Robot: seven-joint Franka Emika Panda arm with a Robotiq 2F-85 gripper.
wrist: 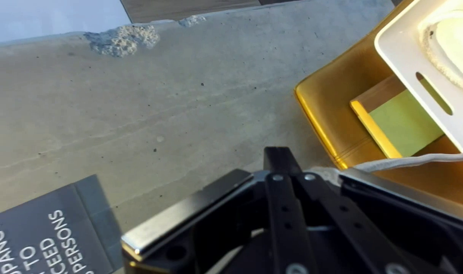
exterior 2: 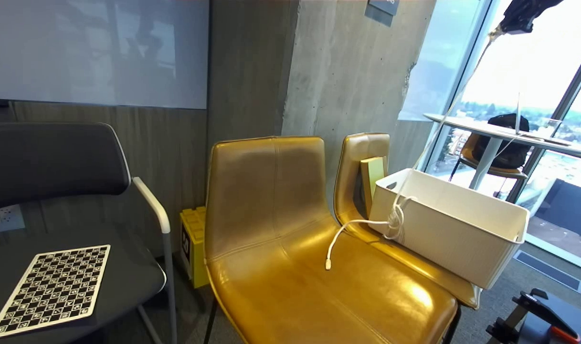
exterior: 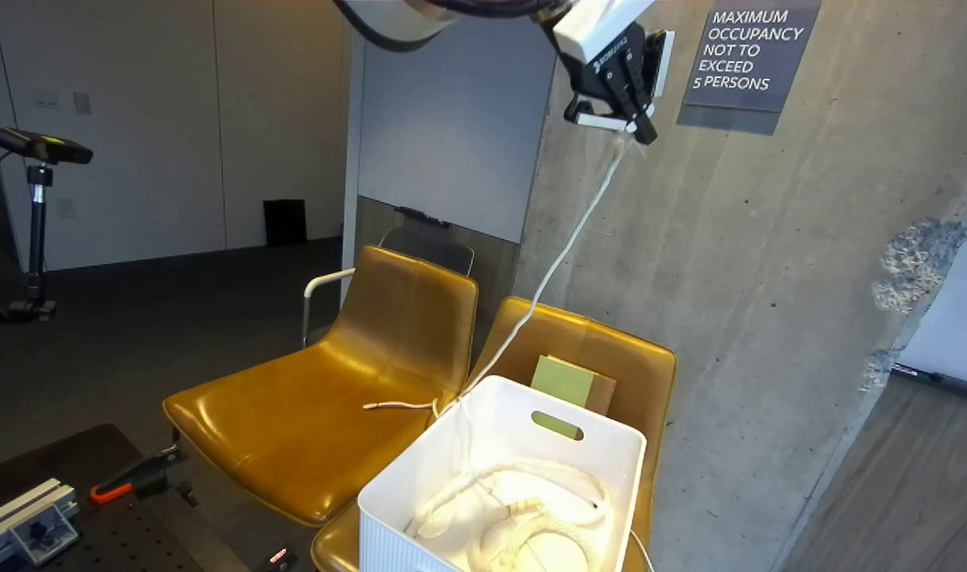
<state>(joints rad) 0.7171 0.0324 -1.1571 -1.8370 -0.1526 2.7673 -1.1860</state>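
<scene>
The pincer point(exterior: 639, 130) is up high, and its two tips are squeezed together. They pinch the top of a white cord point(exterior: 567, 249), which slants down to a white bin point(exterior: 622, 454). The bin sits on a gold chair point(exterior: 638, 373), well below the pincer. In an exterior view, a bunch of white cord is just outside the bin, and a white plug point(exterior 2: 328, 263) lies on the seat of the next chair point(exterior 2: 280, 267) (I cannot tell if it is all one cord). More pale cords point(exterior: 543, 524) lie in loops inside the bin.

A green and brown block point(exterior: 561, 380) stands between the bin and the back of the gold chair (it could be a book or a box). Behind is a gray wall point(exterior: 769, 238) with a dark sign point(exterior: 753, 59) on it that has white words.

In an exterior view, a black chair point(exterior 2: 56, 157) has a checked board point(exterior 2: 51, 286) flat on its seat. A yellow box point(exterior 2: 199, 253) is on the floor, between that chair and the next chair.
</scene>
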